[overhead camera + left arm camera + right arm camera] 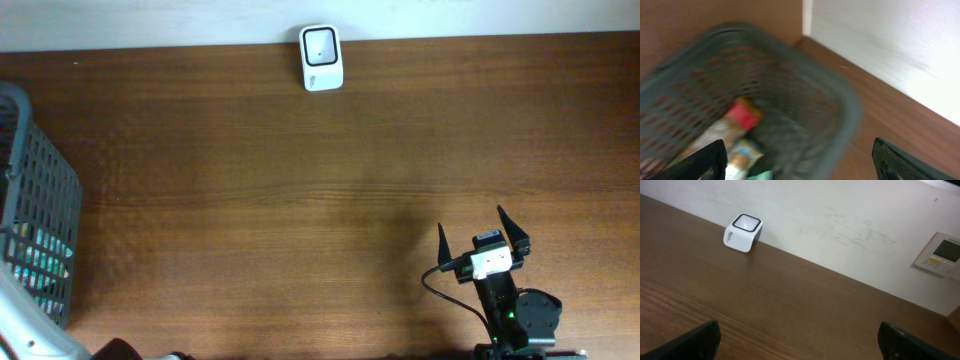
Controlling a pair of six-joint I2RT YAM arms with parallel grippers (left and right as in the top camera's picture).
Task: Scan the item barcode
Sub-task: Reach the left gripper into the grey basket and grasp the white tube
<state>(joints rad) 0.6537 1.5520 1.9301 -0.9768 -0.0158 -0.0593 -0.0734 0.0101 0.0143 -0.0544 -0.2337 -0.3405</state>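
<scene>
The white barcode scanner (321,58) stands at the table's far edge and also shows in the right wrist view as the scanner (742,232). Items lie in the grey mesh basket (40,200) at the left; the blurred left wrist view shows a packet with a red end (742,115) and a lighter packet (742,155) beside it. No barcode can be made out. My left gripper (800,161) hangs open over the basket (840,100), nothing between its fingers. My right gripper (483,228) stands open at the near right, empty, far from the scanner.
A white wall runs behind the table's far edge, with a small control panel (940,254) on it at the right. Part of my left arm (30,335) shows at the bottom left corner, next to the basket.
</scene>
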